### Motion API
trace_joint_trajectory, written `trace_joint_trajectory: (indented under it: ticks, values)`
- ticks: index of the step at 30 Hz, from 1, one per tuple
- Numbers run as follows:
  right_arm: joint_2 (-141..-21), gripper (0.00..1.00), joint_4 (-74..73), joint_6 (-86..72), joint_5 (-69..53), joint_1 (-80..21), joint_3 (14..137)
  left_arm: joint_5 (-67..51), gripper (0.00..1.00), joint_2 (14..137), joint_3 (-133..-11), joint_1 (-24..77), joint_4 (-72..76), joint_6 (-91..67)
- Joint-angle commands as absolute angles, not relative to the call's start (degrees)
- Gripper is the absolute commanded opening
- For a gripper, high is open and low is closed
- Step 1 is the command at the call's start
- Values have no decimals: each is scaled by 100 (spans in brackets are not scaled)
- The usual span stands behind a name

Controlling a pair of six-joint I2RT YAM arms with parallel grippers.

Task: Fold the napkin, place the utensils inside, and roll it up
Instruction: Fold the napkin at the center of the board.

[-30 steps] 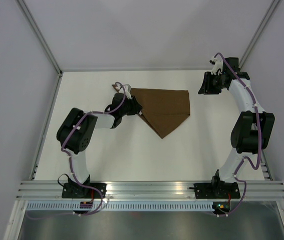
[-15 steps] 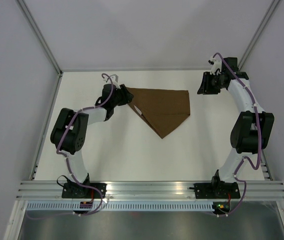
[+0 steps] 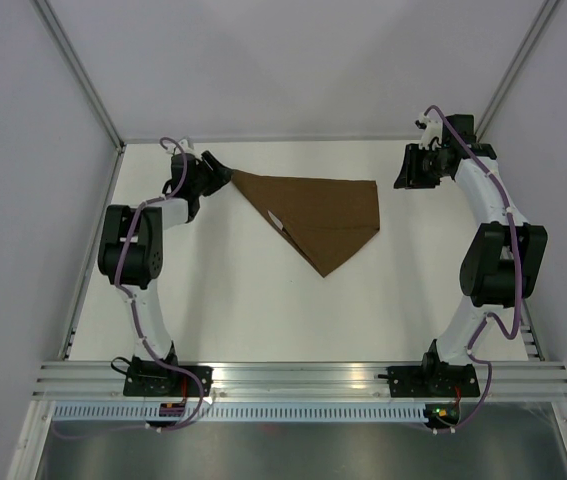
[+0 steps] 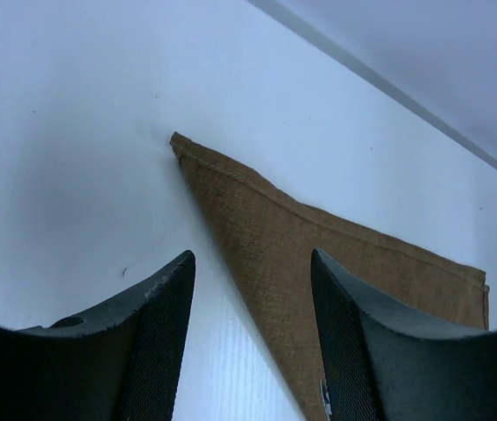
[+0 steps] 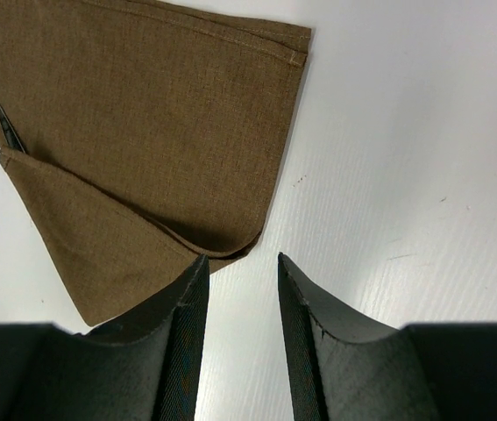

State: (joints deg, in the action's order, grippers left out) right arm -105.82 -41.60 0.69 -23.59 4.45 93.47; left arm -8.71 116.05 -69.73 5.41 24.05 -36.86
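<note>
Brown cloth, item one: we are logging the napkin (image 3: 323, 215) as lying folded near the far edge of the surface (image 3: 263, 320), roughly midway between the far corners. Its outline is making an uneven wedge, one point aiming at the near edge and another reaching toward the far-left corner.

Item two, the knife (image 5: 6, 130): we are seeing only a dark sliver peeking from under a folded flap on the napkin's left side. The rest is lying hidden in the cloth.

Item three, the left gripper (image 3: 219, 172): a second ago it was sitting over the napkin's left edge. It is now standing off toward the far-left corner, just clear of the cloth tip, which is lying where it did before. Its fingers are standing wide apart and holding nothing.

Item four, the right gripper (image 3: 410, 170): we are finding it unmoved near the far-right corner, just beside the napkin's right corner. Its fingers are parted by a narrow gap, with nothing between them.

Reading: we are judging the fold and tucking-in as done, the released corner as unmoved, and the rolling as not yet begun.
</note>
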Motion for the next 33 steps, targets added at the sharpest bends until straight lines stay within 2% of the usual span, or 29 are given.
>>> trace_joint_trajectory:
  ticks: [1,11,22,33]
  values:
    - [-10617,43,-4166,114,-2285,422,9492,-1266,61,11900,-7330,492,2558,-4166]
    - [-10644,43,-4149,105,-2241,413,9475,-1310,61,12621,-7769,404,2830,-4921]
    - [-10696,43,-4140,97,-2267,396,9527,-1028,59,12823,-7945,404,2637,-4966]
    - [-10679,43,-4140,141,-2232,395,9527,-932,50,12911,-8068,404,2373,-4852]
